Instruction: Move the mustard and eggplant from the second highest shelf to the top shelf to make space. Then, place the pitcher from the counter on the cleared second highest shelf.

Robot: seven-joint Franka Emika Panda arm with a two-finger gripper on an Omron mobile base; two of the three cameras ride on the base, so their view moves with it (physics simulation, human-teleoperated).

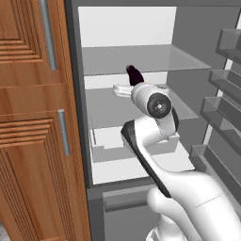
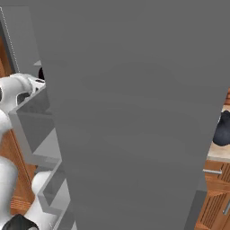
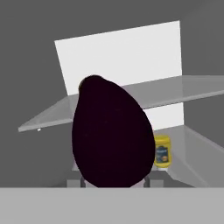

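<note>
Reading from left to right in the left base view, the wooden cabinet doors (image 1: pixel 33 117) give way to the open fridge, where the eggplant (image 1: pixel 134 74) is carried in front of the top shelf (image 1: pixel 141 59), its tip reaching above that shelf's front edge. The gripper (image 3: pixel 114 181) is closed on its lower end: in the hand view the dark oval rises straight up from between the finger tips, long axis across the gripper's reach, narrow end farthest from the hand. The relation that matters is vertical: the eggplant sits in front of the front edge of the top shelf with only its upper end above it, so by my judgement it must rise past that edge and then travel inward. The mustard (image 3: pixel 162 151) stands upright on the second highest shelf, behind and right of the eggplant. Farthest right, in the right base view, the pitcher (image 2: pixel 222 128) waits on the counter (image 2: pixel 218 153).
</note>
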